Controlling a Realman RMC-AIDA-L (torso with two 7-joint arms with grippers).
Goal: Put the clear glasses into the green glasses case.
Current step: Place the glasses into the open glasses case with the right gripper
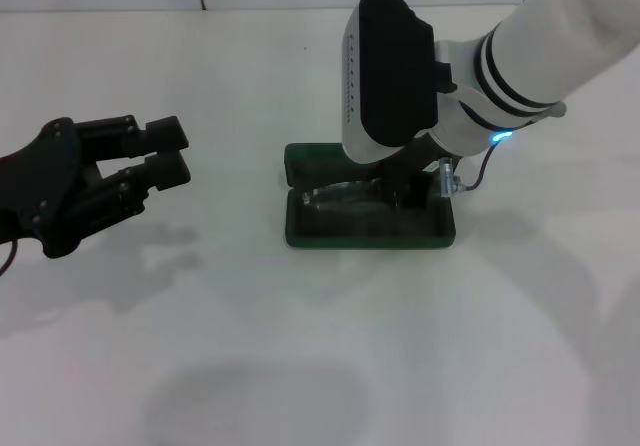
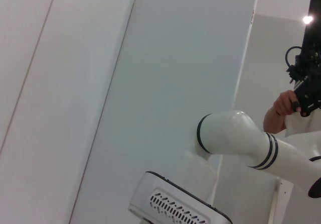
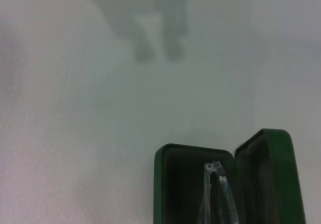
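The green glasses case (image 1: 330, 232) lies open on the white table near the middle, with its lid (image 1: 310, 158) folded back on the far side. My right gripper holds the clear glasses (image 1: 342, 196) just over its dark tray, and the right wrist view shows them (image 3: 216, 186) over the case (image 3: 193, 156). My right gripper (image 1: 405, 181) reaches down over the case at the glasses' right end, and the wrist housing hides its fingers. My left gripper (image 1: 172, 152) hovers open over the table, well to the left of the case, holding nothing.
The white table (image 1: 320, 366) spreads around the case on every side. In the left wrist view my right arm (image 2: 241, 143) stands before a pale wall, with a person (image 2: 293, 103) holding a dark device behind it.
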